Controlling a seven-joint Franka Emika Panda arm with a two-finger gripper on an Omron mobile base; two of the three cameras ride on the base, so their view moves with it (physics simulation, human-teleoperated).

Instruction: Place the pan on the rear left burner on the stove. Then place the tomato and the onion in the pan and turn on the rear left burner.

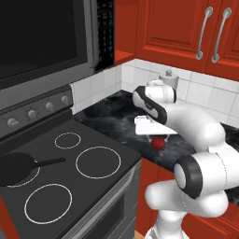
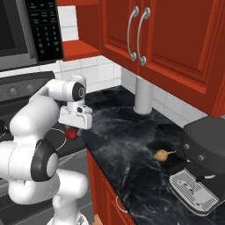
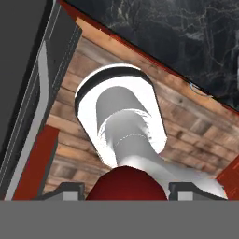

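Observation:
The black pan (image 1: pixel 16 168) rests on the stove (image 1: pixel 70 186) over the rear left burner (image 1: pixel 29 180), with its handle pointing right. My gripper (image 1: pixel 158 139) (image 2: pixel 72 131) (image 3: pixel 126 187) is shut on the tomato (image 1: pixel 159 143) (image 2: pixel 71 134) (image 3: pixel 126 184). It hangs in the air just off the counter's front edge, right of the stove. In the hand view the red ball sits between the two fingertips (image 3: pixel 63 189), with the floor below it. The onion (image 2: pixel 161 154) lies on the black counter, close to the coffee machine.
A microwave (image 1: pixel 42 37) hangs over the stove. A paper towel roll (image 2: pixel 143 94) stands against the tiled wall. A coffee machine (image 2: pixel 204 162) fills the counter's right end. Red cabinets (image 2: pixel 167 39) hang above the black counter (image 2: pixel 123 132).

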